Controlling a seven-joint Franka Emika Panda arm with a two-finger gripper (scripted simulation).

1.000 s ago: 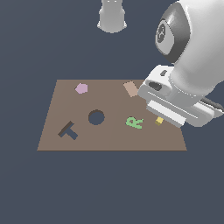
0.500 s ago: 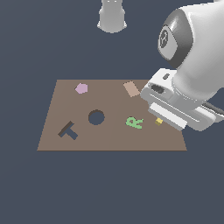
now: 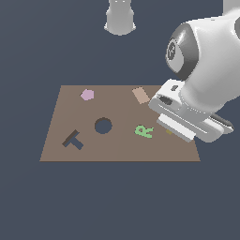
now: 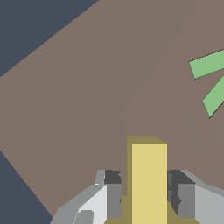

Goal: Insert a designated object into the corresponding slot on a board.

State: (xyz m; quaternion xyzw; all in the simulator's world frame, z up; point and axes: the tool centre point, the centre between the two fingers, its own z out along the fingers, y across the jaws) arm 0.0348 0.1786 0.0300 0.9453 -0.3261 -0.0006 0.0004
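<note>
On the brown board [image 3: 117,150], the gripper [image 4: 148,192] straddles the yellow T-block [image 4: 148,183], a flat-faced pale-yellow bar beside the green R [image 3: 144,131]; jaw contact cannot be told.

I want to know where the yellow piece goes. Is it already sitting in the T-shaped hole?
No. The T-shaped slot at the exterior view's left is unfilled, while the yellow T block sits between the tool's fingers near the green R.

glossy white rounded arm links, a dark grey circular joint cap, a boxy white hand [image 3: 174,132] with grey fingers [image 4: 113,192].
</note>
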